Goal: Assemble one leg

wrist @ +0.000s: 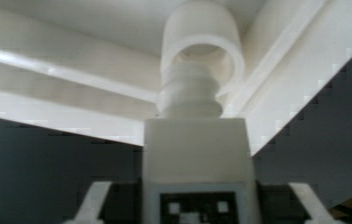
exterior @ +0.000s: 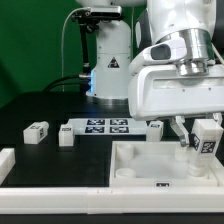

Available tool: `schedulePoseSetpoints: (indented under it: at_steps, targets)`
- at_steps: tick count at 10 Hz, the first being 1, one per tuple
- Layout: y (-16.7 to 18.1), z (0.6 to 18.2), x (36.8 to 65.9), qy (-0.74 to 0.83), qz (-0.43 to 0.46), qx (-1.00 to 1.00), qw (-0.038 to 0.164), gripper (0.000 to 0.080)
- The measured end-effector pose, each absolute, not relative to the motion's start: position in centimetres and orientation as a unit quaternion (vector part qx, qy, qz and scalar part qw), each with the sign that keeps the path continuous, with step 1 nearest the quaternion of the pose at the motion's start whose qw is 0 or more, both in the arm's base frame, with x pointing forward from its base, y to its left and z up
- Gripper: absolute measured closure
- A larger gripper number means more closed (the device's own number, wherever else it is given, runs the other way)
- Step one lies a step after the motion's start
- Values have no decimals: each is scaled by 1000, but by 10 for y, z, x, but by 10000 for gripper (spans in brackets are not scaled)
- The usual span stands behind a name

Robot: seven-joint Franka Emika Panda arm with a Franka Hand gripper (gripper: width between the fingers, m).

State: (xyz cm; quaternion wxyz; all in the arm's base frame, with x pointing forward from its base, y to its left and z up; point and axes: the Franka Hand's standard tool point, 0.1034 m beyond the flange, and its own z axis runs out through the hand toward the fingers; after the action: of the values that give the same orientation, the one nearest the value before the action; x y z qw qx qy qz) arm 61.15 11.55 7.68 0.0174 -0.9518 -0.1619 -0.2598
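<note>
**Fig. – Leg in grasp over panel, exterior + wrist views.** The fingers (wrist: 95,203) are clamped on the leg (exterior: 207,137), one on each side face, set part-way apart to the block's width. In the wrist view the leg (wrist: 196,150) fills the centre, with its tag face nearest the camera. Its narrower ribbed, rounded end points away, toward a curved recess in the panel (wrist: 48,70). Whether that end touches the recess cannot be told.

Exterior view: the arm (exterior: 175,70) hangs over the view's right. The leg is held near upright, above the near corner of the panel (exterior: 118,150) on the view's right, just inside the raised rim.

Edges/room: the panel's rim walls bound the leg on two sides, and the panel floor toward the view's left is open. Behind the panel lies the marker board (exterior: 100,126). One spare leg (exterior: 155,127) lies just off its end and two more (exterior: 67,135) (exterior: 37,131) lie apart on the dark worktop (exterior: 50,150), well away from the held leg.
</note>
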Motion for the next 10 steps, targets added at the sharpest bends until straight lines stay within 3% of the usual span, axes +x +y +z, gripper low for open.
schedulePoseSetpoints:
  at_steps: [10]
  targets:
    - [108,60,605,-155,-284,-946,12,512]
